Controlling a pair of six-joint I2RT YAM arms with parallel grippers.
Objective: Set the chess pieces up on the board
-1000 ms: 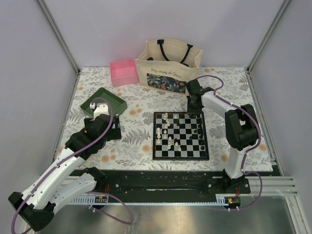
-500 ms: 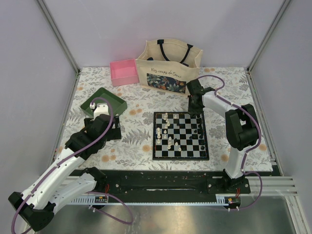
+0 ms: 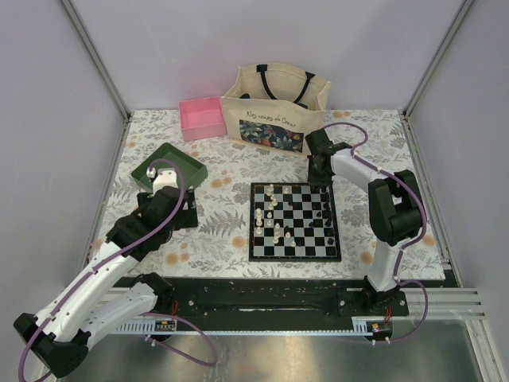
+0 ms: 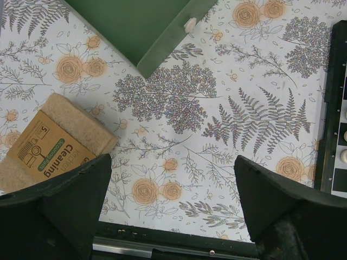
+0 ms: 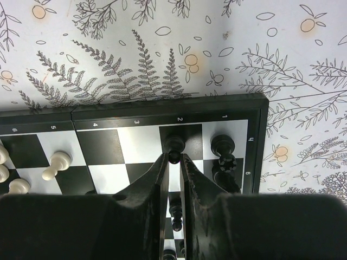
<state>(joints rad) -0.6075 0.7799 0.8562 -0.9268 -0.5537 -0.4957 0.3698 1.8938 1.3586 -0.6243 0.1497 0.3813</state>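
The board [image 3: 295,256] lies in the middle of the table, with cream-white chess pieces [image 3: 271,208] on its left half and black ones [image 3: 326,212] along its right side. My right gripper [image 3: 320,184] hangs over the board's far right corner. In the right wrist view it [image 5: 174,158] is shut on the head of a black pawn [image 5: 174,144] standing on a dark square of the board [image 5: 108,146]. Beside it stand other black pieces [image 5: 223,146]. White pawns [image 5: 56,162] show at the left. My left gripper [image 4: 172,214] is open over bare tablecloth, holding nothing.
A green tray [image 3: 172,162] sits far left, its corner [image 4: 162,46] in the left wrist view with a small cream object [image 4: 190,24] on the rim. A packaged sponge [image 4: 54,143] lies by the left fingers. A pink box [image 3: 200,117] and tote bag [image 3: 274,107] stand at the back.
The right gripper has edged slightly toward the board's right edge, still shut. The left arm has not moved.
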